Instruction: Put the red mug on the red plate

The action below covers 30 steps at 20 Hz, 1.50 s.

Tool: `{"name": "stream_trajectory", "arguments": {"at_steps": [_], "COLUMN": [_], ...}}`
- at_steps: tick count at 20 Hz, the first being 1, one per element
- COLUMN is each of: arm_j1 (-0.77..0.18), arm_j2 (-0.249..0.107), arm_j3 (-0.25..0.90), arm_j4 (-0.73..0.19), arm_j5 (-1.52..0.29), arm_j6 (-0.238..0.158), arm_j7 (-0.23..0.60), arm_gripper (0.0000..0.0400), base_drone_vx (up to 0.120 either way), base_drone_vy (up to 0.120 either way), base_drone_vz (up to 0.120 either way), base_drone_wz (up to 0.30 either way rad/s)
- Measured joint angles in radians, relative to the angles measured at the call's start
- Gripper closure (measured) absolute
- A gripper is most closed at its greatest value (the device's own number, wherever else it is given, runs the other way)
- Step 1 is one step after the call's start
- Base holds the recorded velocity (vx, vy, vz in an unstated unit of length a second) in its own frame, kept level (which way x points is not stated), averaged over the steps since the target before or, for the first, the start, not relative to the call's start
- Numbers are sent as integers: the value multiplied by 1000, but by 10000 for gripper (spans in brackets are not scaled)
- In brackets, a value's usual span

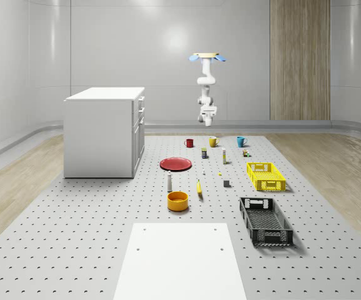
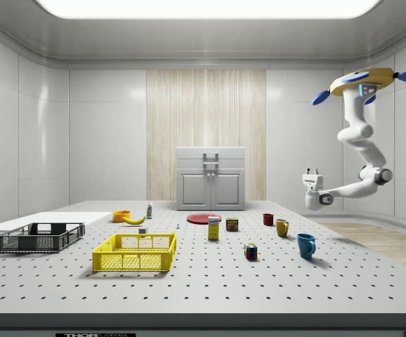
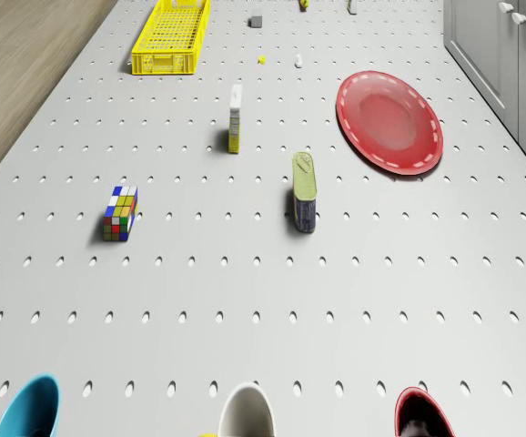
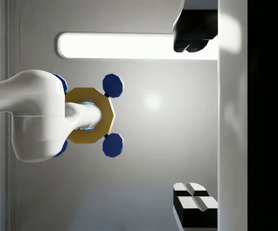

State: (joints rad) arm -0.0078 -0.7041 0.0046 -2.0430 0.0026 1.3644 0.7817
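Note:
The red mug [image 1: 189,143] [image 2: 268,219] [image 3: 424,415] stands at the far end of the perforated table, in a row with a yellow mug [image 1: 213,142] and a blue mug [image 1: 241,141]. The red plate [image 1: 176,164] [image 2: 204,218] [image 3: 389,121] lies flat a little nearer, beside the cabinet. The drone [image 1: 208,57] [image 2: 363,81] hovers high above the table's far edge, behind the mugs. Its arm hangs folded, with the gripper [image 1: 207,119] [image 2: 312,172] [image 4: 193,118] turned upward towards the drone, open and empty, well above the mugs.
A white cabinet [image 1: 104,131] stands at the whole-scene view's left. A can [image 3: 304,191], a box [image 3: 235,118] and a Rubik's cube [image 3: 119,213] lie between mugs and plate. Nearer are a yellow basket [image 1: 265,176], black basket [image 1: 265,220], orange bowl [image 1: 177,200] and banana [image 1: 199,187].

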Motion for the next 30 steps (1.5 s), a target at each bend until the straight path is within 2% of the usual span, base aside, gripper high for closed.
{"name": "stream_trajectory", "arguments": {"at_steps": [30], "arm_j1": [-15], "arm_j2": [-16], "arm_j3": [46], "arm_j4": [-16], "arm_j5": [-63], "arm_j6": [22], "arm_j7": [8], "arm_gripper": [0], "base_drone_vx": [120], "base_drone_vy": [-120], "base_drone_vz": [0], "base_drone_wz": [0]}}
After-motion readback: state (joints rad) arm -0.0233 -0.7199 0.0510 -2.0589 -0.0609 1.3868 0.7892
